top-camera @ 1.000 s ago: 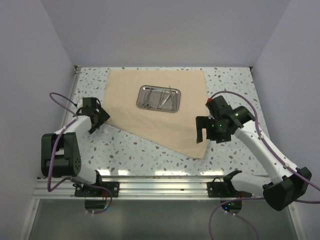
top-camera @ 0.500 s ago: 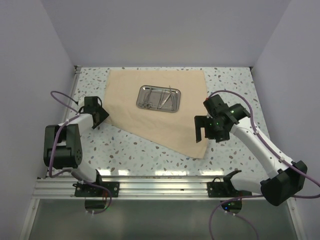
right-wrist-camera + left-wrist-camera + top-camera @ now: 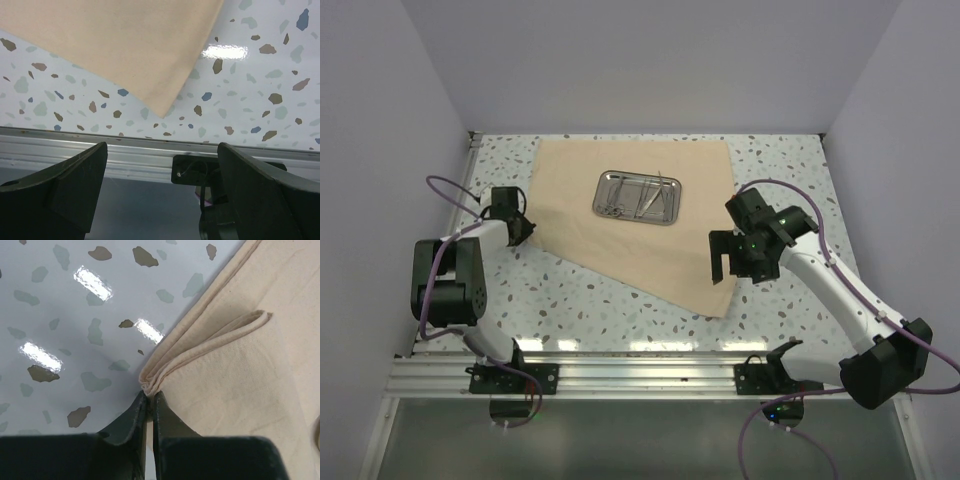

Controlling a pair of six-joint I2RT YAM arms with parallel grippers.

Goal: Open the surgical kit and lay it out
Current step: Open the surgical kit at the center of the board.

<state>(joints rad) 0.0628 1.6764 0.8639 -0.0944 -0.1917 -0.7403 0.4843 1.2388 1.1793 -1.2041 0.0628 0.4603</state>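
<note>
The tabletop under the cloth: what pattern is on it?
The tabletop is pale with scattered blue, grey and brown flecks, clearest in the right wrist view.

Obscured / unresolved
Too small to count or tell apart: instruments [image 3: 638, 196] in steel tray [image 3: 599, 200]; cloth wrap [image 3: 240, 370] corner tip hidden between pressed-together fingers of left gripper [image 3: 149, 402]; cloth runs off top and right edges in left wrist view, off top edge in right wrist view; finger bases of right gripper [image 3: 161, 147] cut by bottom edge
</note>
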